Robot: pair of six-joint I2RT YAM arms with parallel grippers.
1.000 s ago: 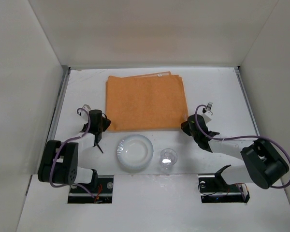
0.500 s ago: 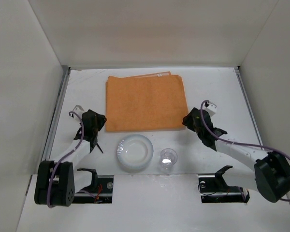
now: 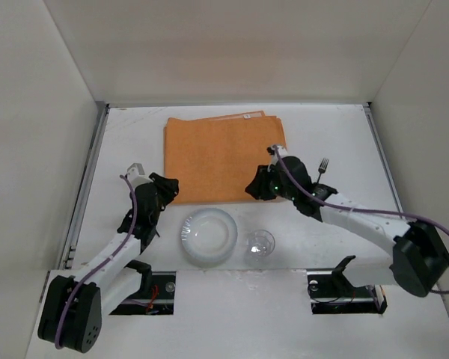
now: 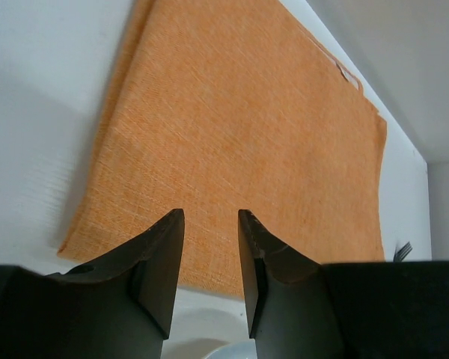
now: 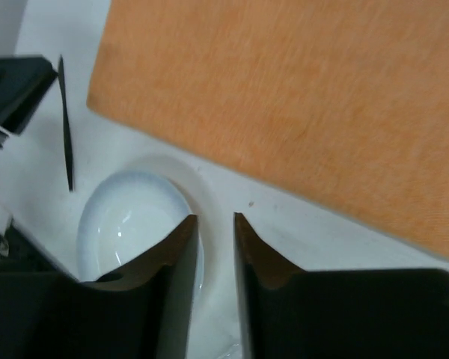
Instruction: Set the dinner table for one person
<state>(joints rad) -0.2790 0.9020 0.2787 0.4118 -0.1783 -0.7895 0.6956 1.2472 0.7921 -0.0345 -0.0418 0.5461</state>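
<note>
The dinner table is a white tabletop with an orange placemat lying flat on its far middle. A white plate and a clear glass stand near the front, and a fork lies right of the mat. My left gripper hovers at the mat's near left corner, jaws a little apart and empty. My right gripper hangs over the mat's near right edge, narrowly open and empty, behind and to the right of the plate.
A thin black knife lies left of the plate, close to the left arm. White walls close in the table on the left, back and right. Both arm bases sit at the near edge.
My right gripper has swung left from beside the fork to the mat's near right edge. The left gripper has risen at the mat's near left corner. Both jaws stand slightly apart.
</note>
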